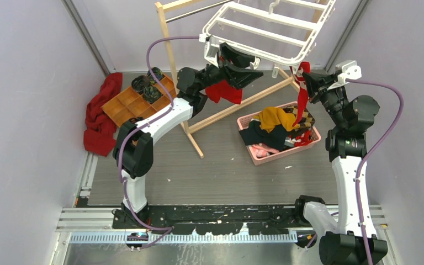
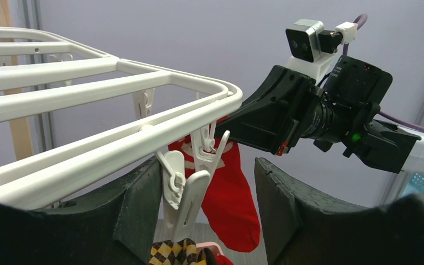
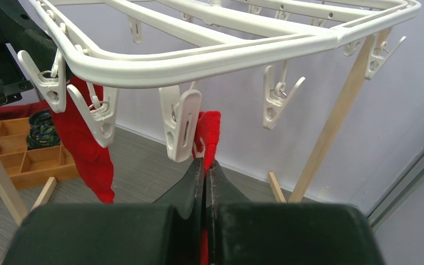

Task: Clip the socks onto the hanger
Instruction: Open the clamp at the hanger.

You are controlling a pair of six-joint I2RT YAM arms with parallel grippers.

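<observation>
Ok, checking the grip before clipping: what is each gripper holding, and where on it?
The right gripper is shut on a red sock, pinched near its top end. The left gripper holds nothing; its open jaws straddle a white clip.

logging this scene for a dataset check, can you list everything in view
hanger: one, white, tilted, up at the back
clips: many, white, dangling under the hanger
socks: two, red; one hanging under the hanger's left end, the other held up at its right corner
wooden rack: one, light wood, back
basket: one, pink, right of centre, full of clothes
tray: one, brown, compartments, left, holding dark rolls
cloth: one, dark red, far left
left gripper: one, black, open, a clip between its fingers
right gripper: one, black, shut on a sock
</observation>
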